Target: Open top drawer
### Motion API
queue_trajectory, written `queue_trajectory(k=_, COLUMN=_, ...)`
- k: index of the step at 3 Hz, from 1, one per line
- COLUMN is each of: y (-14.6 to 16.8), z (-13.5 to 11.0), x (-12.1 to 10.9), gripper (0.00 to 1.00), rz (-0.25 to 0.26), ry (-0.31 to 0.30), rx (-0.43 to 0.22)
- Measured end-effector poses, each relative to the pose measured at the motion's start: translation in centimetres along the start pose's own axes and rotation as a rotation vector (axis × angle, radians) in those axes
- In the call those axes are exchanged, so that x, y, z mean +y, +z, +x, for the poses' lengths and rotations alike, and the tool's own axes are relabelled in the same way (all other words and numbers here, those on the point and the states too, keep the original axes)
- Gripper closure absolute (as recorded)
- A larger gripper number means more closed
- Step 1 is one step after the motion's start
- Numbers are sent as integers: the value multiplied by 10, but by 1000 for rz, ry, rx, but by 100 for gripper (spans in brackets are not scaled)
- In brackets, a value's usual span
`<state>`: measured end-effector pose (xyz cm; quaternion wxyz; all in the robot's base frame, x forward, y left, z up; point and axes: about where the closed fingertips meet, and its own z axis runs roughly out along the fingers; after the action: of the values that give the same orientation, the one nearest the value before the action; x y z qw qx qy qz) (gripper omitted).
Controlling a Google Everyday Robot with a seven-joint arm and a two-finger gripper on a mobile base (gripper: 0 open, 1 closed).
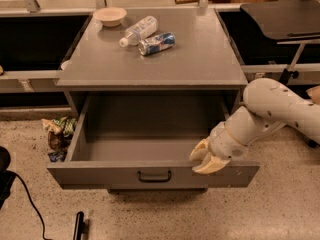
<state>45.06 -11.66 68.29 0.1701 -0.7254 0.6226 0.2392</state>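
I see the top drawer pulled well out below the tabletop's front edge. End effector sits at the drawer's front lip, to the right of the handle, fingers spread, released. Bottle, can and bowl sit toward the back left corner.
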Motion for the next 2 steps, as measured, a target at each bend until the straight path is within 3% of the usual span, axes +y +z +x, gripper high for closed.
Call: queue_trajectory(k=2, y=0, z=0, x=1, gripper=58, rz=0, ry=2, rx=-1)
